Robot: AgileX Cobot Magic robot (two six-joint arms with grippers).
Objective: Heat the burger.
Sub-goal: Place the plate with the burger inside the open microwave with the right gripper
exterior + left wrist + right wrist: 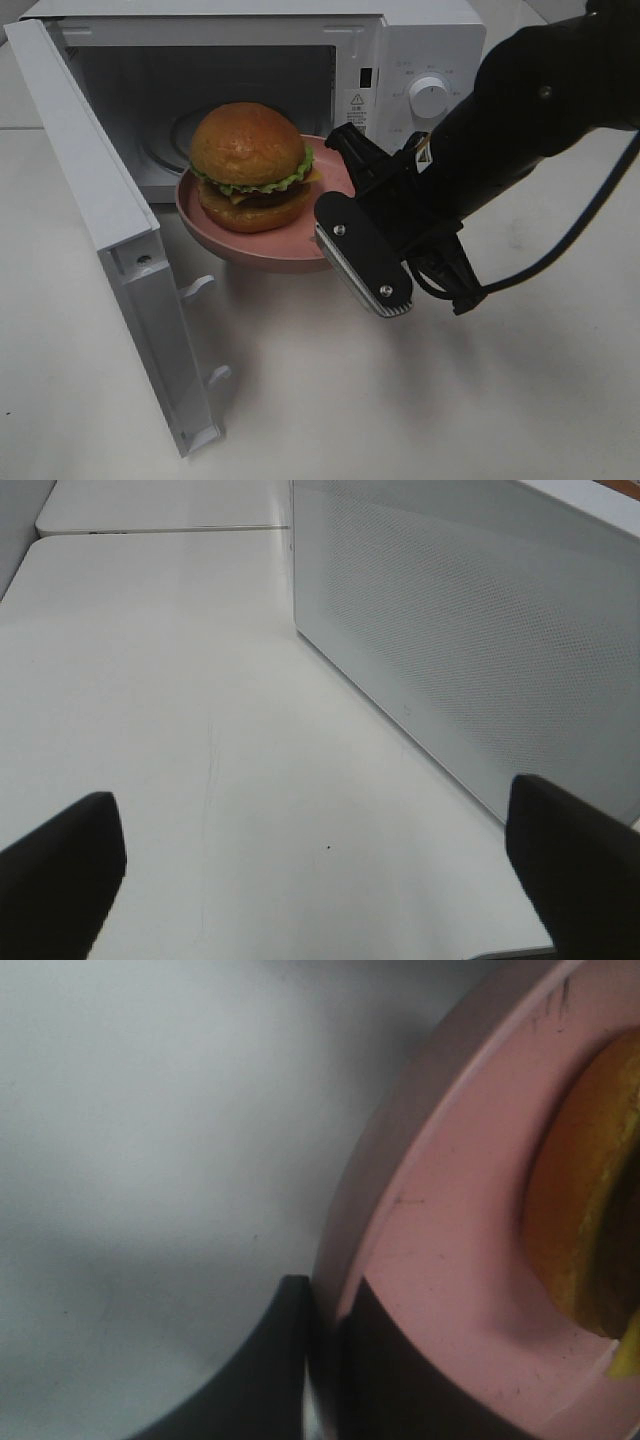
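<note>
right end effector [345, 190]: mine, pinched tight on the plate [215, 240] rim
burger [250, 165]: sits on that plate, at the microwave [420, 40] mouth
direction: burger's beyond my fingertips, cavity-side; right arm's nearer

Right fingers [350, 152] grip the plate [250, 256] (burger [248, 150] aboard) at the microwave [430, 45] mouth.

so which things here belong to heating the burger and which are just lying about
In the job: burger, plate under it, open microwave, right gripper shut on the plate rim.
Idle: left gripper, open over the table.
</note>
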